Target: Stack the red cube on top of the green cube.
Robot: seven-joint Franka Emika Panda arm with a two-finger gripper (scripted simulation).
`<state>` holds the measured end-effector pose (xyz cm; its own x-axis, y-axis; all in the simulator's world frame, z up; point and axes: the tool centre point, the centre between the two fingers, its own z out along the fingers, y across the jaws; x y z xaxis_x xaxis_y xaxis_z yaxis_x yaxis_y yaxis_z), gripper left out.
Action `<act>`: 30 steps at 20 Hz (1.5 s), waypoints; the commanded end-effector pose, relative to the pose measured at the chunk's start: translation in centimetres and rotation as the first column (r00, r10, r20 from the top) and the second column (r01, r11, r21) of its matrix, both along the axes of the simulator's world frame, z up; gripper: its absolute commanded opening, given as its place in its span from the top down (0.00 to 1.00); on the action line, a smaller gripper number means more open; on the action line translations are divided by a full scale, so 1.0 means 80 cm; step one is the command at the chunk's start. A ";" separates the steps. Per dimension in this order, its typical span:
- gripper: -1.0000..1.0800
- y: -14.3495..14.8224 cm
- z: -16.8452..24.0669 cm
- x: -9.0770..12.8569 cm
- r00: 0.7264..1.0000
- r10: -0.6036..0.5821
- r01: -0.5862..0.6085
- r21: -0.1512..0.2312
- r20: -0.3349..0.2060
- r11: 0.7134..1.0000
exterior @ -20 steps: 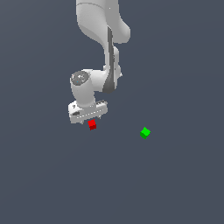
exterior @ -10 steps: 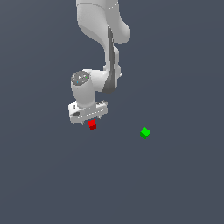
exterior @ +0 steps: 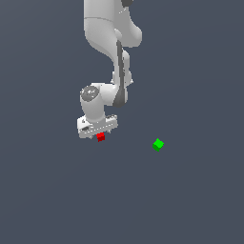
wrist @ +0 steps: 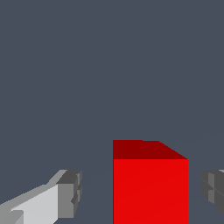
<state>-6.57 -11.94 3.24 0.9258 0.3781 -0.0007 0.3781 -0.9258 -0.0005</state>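
Note:
The red cube [exterior: 100,137] lies on the grey floor, directly under my white gripper [exterior: 98,133]. In the wrist view the red cube [wrist: 150,183] stands between the two grey fingertips [wrist: 70,194], with a gap on each side, so the jaws are open around it and not touching it. The green cube [exterior: 158,144] lies on the floor well apart from the red one, toward the exterior view's right. It is out of the wrist view.
The white arm [exterior: 112,43] comes down from above the gripper. The floor is plain dark grey, and no other objects show.

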 end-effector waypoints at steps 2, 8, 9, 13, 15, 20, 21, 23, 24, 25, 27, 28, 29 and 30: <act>0.04 0.000 -0.013 0.001 1.000 0.000 0.000 0.000 0.001 1.000; 1.00 0.000 -0.016 0.001 1.000 0.000 0.000 0.000 0.001 1.000; 1.00 0.000 -0.016 0.001 1.000 0.000 0.000 0.000 0.001 1.000; 1.00 0.000 -0.016 0.001 1.000 0.000 0.000 0.000 0.001 1.000; 1.00 0.000 -0.016 0.001 1.000 0.000 0.000 0.000 0.001 1.000; 1.00 -0.001 -0.010 0.001 1.000 -0.001 0.001 0.000 0.001 1.000; 1.00 -0.001 -0.007 0.001 1.000 -0.001 0.001 0.000 0.001 1.000; 1.00 -0.001 0.001 0.001 1.000 -0.001 0.001 0.000 0.001 1.000; 1.00 -0.001 0.006 0.000 1.000 -0.001 0.001 0.000 0.001 1.000; 1.00 0.000 0.012 0.000 1.000 -0.001 0.001 0.000 0.001 1.000; 1.00 0.000 0.026 0.000 1.000 -0.001 0.001 0.000 0.001 1.000; 1.00 0.000 0.034 0.000 1.000 -0.001 0.001 0.000 0.001 1.000; 1.00 0.000 0.043 0.000 1.000 -0.001 0.001 0.000 0.001 1.000; 1.00 0.000 0.052 0.000 1.000 -0.001 0.001 0.000 0.001 1.000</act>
